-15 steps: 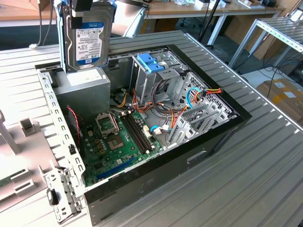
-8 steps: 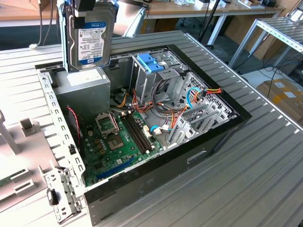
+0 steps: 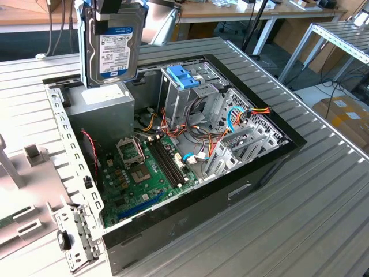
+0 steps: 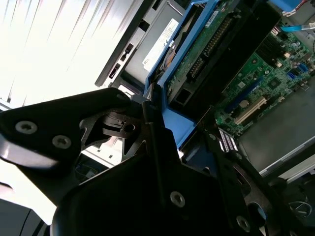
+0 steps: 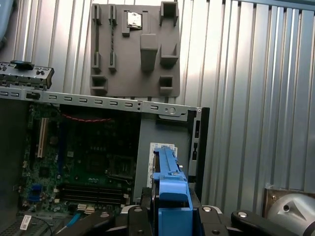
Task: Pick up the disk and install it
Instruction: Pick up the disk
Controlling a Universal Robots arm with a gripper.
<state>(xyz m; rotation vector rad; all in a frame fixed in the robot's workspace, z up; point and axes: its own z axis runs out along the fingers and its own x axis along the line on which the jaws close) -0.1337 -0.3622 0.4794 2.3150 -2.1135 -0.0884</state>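
We see a ribbed grey metal worktable (image 3: 323, 190); at its far side a long wooden desk on white legs (image 3: 230, 11), and at the exterior view's right a brown cardboard box (image 3: 346, 115) on the pale floor (image 3: 311, 92).

Disk (image 3: 112, 49): silvery metal casing, white paper label, blue plastic side pieces
Table (image 3: 300, 219): ribbed grey metal, shiny
Computer case (image 3: 184, 222): smooth black shell, bare metal frame
Tray (image 5: 135, 49): matt grey plastic
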